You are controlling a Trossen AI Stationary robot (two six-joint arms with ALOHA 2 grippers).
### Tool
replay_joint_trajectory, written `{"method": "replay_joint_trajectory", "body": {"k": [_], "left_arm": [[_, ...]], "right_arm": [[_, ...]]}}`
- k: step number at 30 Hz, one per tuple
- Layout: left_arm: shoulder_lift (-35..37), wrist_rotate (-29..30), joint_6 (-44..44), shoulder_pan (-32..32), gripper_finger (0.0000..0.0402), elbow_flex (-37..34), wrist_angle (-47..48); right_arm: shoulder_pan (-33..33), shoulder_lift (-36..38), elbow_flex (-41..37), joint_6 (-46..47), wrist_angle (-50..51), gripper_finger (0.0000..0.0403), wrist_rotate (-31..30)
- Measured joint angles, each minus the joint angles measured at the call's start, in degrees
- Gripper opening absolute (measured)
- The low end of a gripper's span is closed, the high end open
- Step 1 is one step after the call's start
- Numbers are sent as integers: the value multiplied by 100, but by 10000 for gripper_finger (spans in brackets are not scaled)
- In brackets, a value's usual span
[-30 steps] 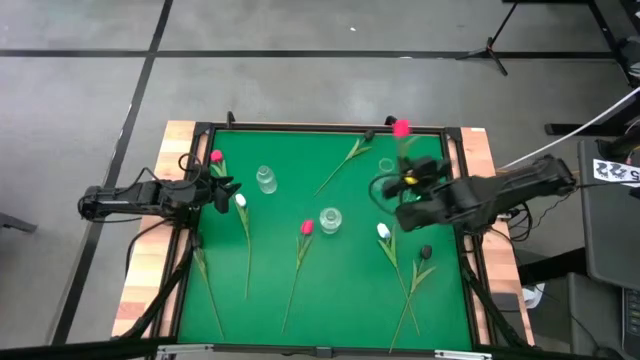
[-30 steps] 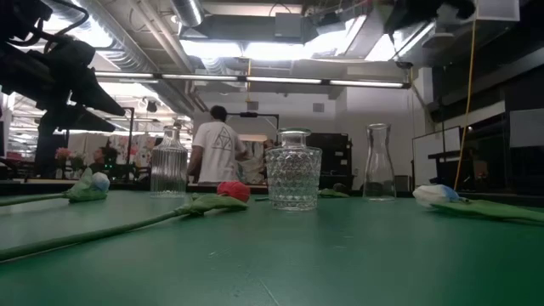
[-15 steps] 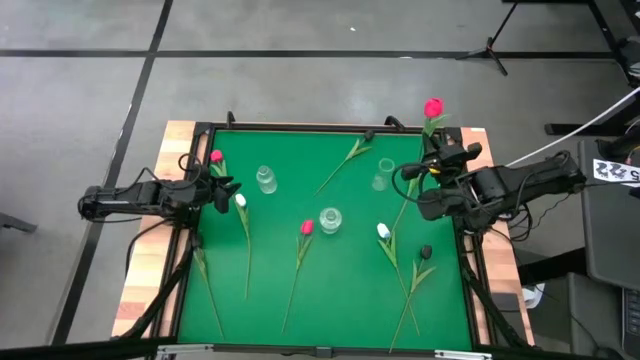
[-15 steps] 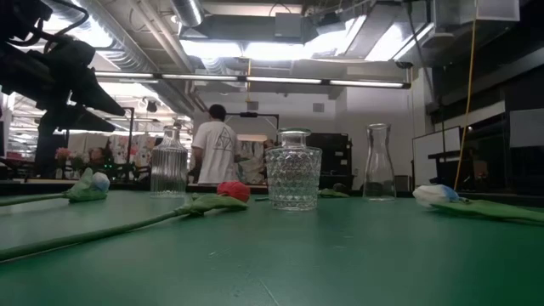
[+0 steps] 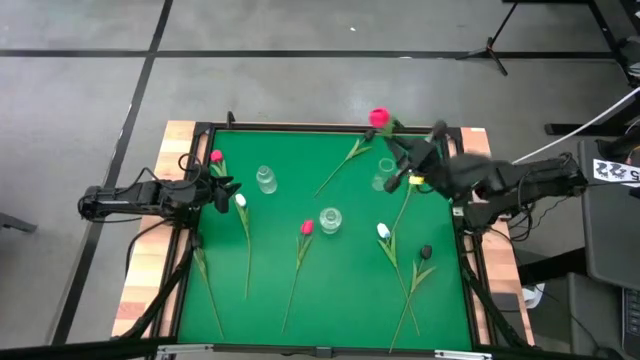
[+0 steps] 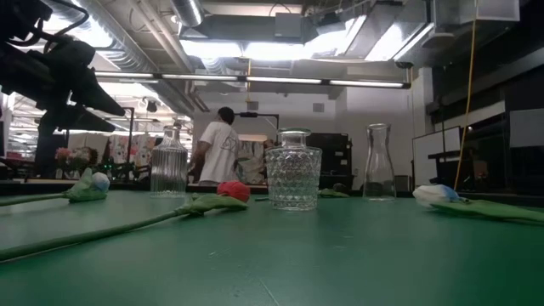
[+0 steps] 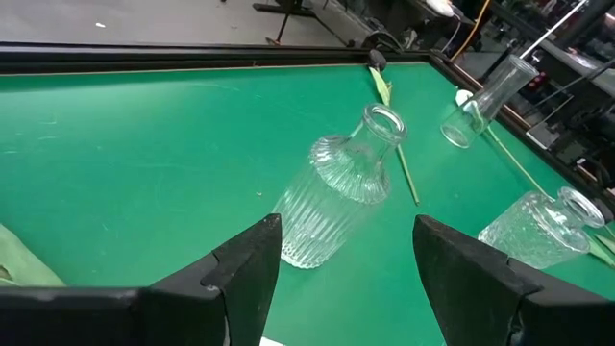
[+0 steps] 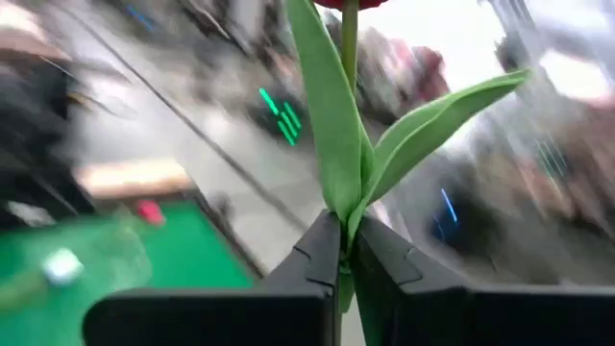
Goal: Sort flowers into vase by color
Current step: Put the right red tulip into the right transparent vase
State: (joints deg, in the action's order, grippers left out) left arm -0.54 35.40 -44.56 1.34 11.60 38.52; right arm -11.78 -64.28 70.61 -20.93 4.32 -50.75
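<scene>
On the green table (image 5: pixel 330 290), nearest the near edge, lie the long stems of several flowers. A pale-stemmed one (image 5: pixel 208 285) runs along the left edge. Towards the near right corner a near-black tulip (image 5: pixel 426 252) and a white tulip (image 5: pixel 383 231) lie with their stems crossing. A red tulip (image 5: pixel 306 228) rests around the middle, its head just beside the cut-glass vase (image 5: pixel 330 219), and another white tulip (image 5: pixel 241 201) lies left of centre.

At the left edge the left gripper (image 5: pixel 226 190) waits low over the table, its jaws spread wide with nothing between them. In its wrist view the fingers (image 7: pixel 252 264) frame the ribbed glass bottle (image 7: pixel 341 188) without touching it. A pink tulip (image 5: pixel 216 157) lies by the left edge, just beyond that gripper.

Towards the far right corner the right gripper (image 5: pixel 408 168) is raised above the table and tilted, its jaws clamped narrow on the stem of a red-headed tulip (image 5: pixel 379 118), whose head hangs over the far edge. In the right wrist view the stem and leaves (image 8: pixel 351 144) rise straight out from between the closed fingers (image 8: pixel 312 259). The tall clear vase (image 5: pixel 385 171) stands just beside this gripper. Another flower (image 5: pixel 350 158) lies near the far edge with its dark head at the rim.

Beyond the table a person (image 6: pixel 218 151) in a white shirt stands in the room
</scene>
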Motion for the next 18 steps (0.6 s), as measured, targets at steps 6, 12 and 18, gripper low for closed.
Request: {"method": "replay_joint_trajectory", "body": {"k": [6, 12, 18], "left_arm": [[0, 0, -75, 1, 230, 0, -11], [0, -4, -358, 2, 230, 0, -13], [2, -339, -606, 0, 230, -2, -527]], "right_arm": [[582, 220, 0, -1155, -597, 19, 947], [862, 371, -2, -911, 17, 19, 1311], [858, 464, -2, -1090, 21, 19, 1588]]}}
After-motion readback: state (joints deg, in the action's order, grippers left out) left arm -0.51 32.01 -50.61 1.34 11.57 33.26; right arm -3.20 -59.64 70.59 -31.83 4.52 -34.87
